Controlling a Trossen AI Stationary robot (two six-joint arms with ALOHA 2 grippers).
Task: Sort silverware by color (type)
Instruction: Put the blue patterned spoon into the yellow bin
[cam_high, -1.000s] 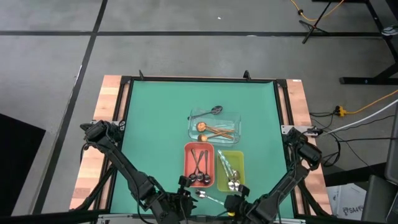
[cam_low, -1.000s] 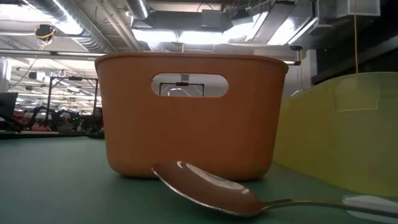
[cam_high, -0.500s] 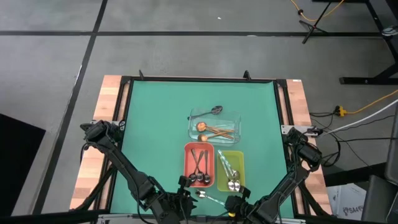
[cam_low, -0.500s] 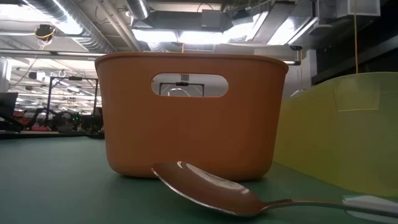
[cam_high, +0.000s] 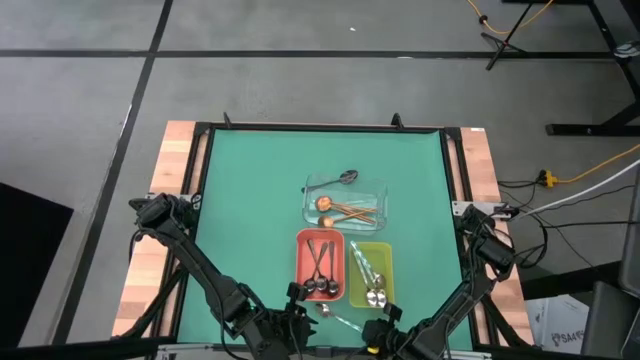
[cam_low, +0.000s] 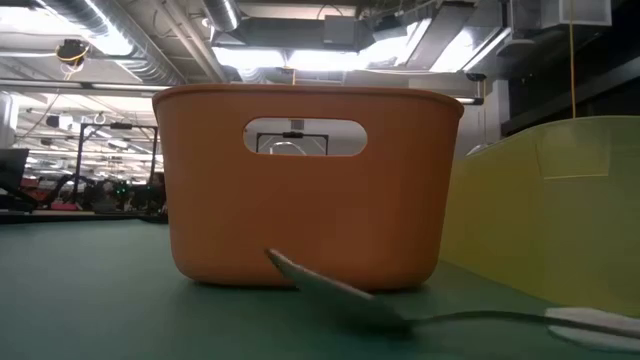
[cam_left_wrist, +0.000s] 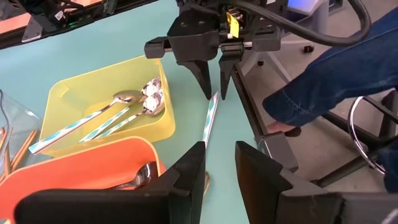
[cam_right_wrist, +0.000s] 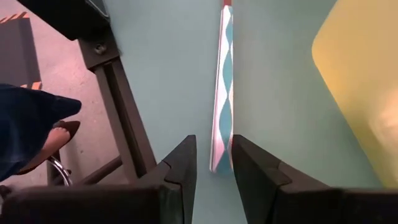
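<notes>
A silver spoon (cam_high: 337, 318) with a teal-and-white patterned handle (cam_left_wrist: 210, 118) lies on the green table near its front edge, before the red tray (cam_high: 320, 265) and the yellow-green tray (cam_high: 371, 272). My right gripper (cam_left_wrist: 214, 92) is open, pointing steeply down, and its fingers straddle the handle's free end. My left gripper (cam_left_wrist: 219, 167) hangs open above the spoon's bowl end, which its own finger hides. The low view shows the spoon's bowl (cam_low: 305, 275) tipped on edge. Black spoons lie in the red tray and silver ones in the yellow-green tray. My right gripper has the free end of the spoon's handle (cam_right_wrist: 219, 158) between its two open fingers, which come from above and slant down, along the handle's line. The handle's edge lies close against one finger (cam_right_wrist: 249, 168). Whether both fingers touch it, I cannot tell. The handle rests on the table.
A clear tray (cam_high: 345, 204) farther back holds copper spoons, with a black spoon (cam_high: 343, 177) on its far rim. Beyond the table's front edge are the metal frame (cam_right_wrist: 124, 118) and a person's blue-clad limb (cam_left_wrist: 336, 68).
My right gripper has sunk toward the handle's end. The spoon has rolled about its length. Its bowl lay hollow side up and now stands on edge in the low view. The handle has stayed on the table.
</notes>
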